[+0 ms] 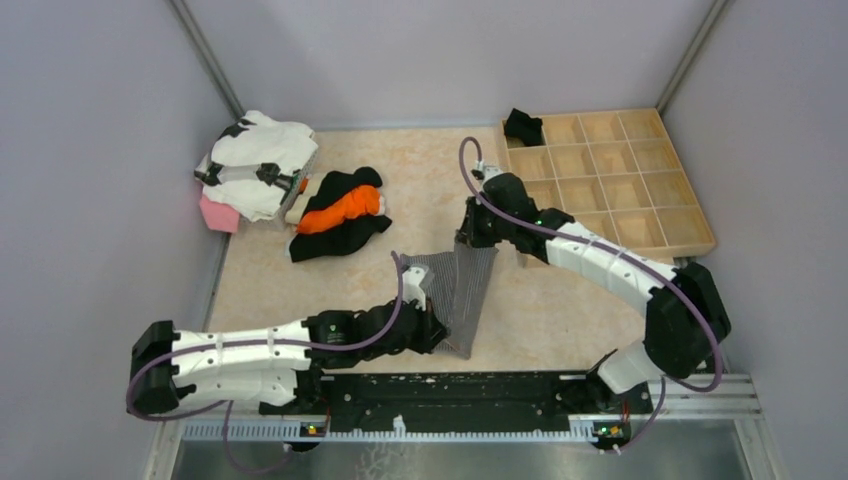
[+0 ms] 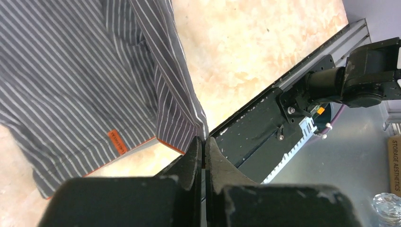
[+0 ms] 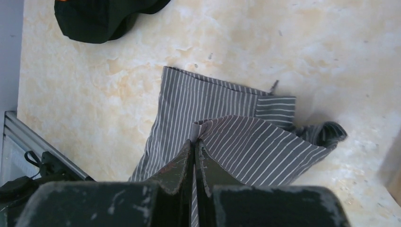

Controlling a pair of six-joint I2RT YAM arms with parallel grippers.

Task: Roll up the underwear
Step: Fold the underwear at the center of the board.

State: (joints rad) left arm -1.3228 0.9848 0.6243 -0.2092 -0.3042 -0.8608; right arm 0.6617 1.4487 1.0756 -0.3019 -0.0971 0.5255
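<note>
You are holding the grey striped underwear [image 1: 465, 285] at both ends. It is lying in the middle of the counter [image 1: 420, 170], between the two arms. Your left end effector [image 1: 445, 338] is pinching the near corner of the hem, with its jaws closed down to the thickness of the cloth. Your right end effector [image 1: 468, 238] is gripping the far edge the same way and raising a fold of it off the surface, while the rest is resting flat underneath. The black underwear [image 1: 522, 125] is sitting in the far-left corner compartment of the wooden tray [image 1: 700, 215], well apart from this work.

As I judge it, you are making the preparatory fold rather than the roll itself. To do it well, be moving both ends together at one height so the cloth is not twisting between them. Be laying the raised edge squarely along the lower layer before releasing. Be keeping the tension light, since too much is likely to drag the bottom layer across the smooth, marbled counter.

The fabric is looking thin and limp, with fine pale stripes on dark grey, and it is creasing and sagging readily. An orange-edged hem and a small orange tag [image 2: 116, 142] are showing near the left grip. The doubled hem is probably giving firmer purchase than a single layer would.
</note>
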